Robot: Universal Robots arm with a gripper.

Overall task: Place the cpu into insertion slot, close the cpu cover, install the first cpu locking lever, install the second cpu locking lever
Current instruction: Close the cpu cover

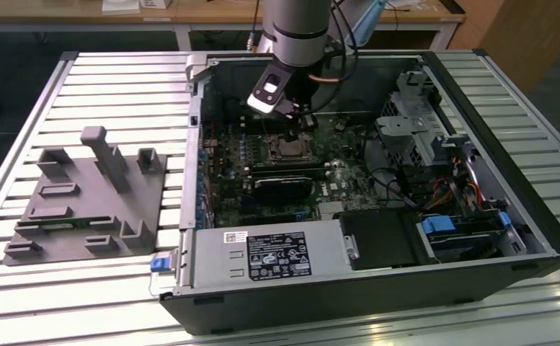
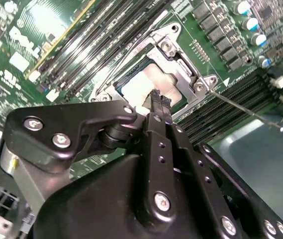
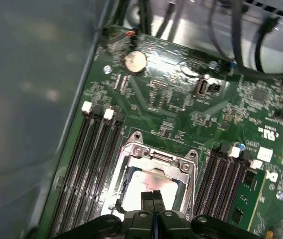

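Observation:
The cpu [image 2: 140, 87] lies pale and flat in the insertion slot [image 1: 287, 149] on the green board. The silvery cpu cover [image 3: 181, 167] lies down over it, and the chip [image 3: 143, 180] shows through its square window. My gripper [image 2: 159, 97] hangs just above the chip's edge with its black fingers pressed together and nothing between them; it also appears in the first wrist view [image 3: 152, 195] and in the exterior view [image 1: 299, 121]. A thin metal locking lever [image 2: 245, 110] sticks out sideways from a corner of the socket, across the memory slots.
Long black memory slots [image 3: 94, 159] run on both sides of the socket. A black card [image 1: 282, 184] sits nearer the case front, with the drive cage [image 1: 409, 126] and cables [image 1: 452, 191] on the exterior view's right. A grey fixture [image 1: 87, 205] stands on the slatted table.

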